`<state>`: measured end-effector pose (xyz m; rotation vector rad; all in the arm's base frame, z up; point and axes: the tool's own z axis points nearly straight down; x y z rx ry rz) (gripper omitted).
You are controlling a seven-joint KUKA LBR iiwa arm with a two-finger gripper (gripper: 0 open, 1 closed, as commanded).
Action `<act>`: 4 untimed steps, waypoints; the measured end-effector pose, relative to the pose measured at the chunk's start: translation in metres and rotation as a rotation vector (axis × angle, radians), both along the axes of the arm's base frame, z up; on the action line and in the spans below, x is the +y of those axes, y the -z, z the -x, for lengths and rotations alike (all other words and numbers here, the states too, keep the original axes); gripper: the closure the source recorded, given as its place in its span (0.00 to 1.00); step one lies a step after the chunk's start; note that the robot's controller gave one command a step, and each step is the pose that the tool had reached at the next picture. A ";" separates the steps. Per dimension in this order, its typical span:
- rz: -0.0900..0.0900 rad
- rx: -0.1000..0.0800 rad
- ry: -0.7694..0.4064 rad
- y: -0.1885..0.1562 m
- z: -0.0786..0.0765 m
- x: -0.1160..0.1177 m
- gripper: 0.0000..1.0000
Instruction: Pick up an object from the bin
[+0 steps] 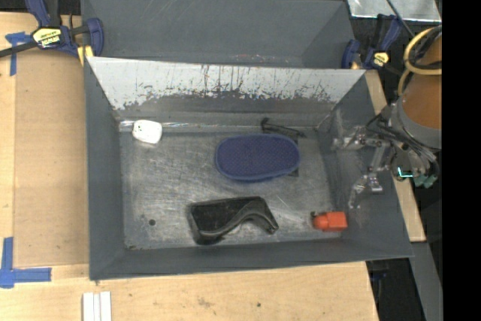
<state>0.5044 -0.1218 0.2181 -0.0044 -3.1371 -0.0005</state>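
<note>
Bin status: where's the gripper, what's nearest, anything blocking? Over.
Gripper over right side of bin, nothing seen held. Small orange-red block nearest, on the floor front right. Nothing between them.

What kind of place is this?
Probably a robot lab for picking trials: a grey bin holds odd things, a blue pad and a red block, and a gripper hangs at its right.

We see the widest open floor in the left half of the bin point(105, 184), between the small white piece point(148, 132) in the back corner and the black curved thing point(229, 218) at the front. The blue oval pad point(257, 158) blocks the middle (a thin dark rod point(282, 129) lies just behind it), and a small orange block point(329, 221) sits by the right wall, near the front.
</note>
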 end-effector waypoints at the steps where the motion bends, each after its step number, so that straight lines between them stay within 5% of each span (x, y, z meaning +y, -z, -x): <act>1: -0.002 -0.005 -0.087 0.114 -0.066 0.079 0.00; 2: 0.008 -0.032 -0.239 0.140 -0.100 0.108 0.00; 3: 0.006 -0.049 -0.242 0.136 -0.104 0.111 1.00; 4: 0.001 -0.017 -0.290 0.003 -0.105 0.124 1.00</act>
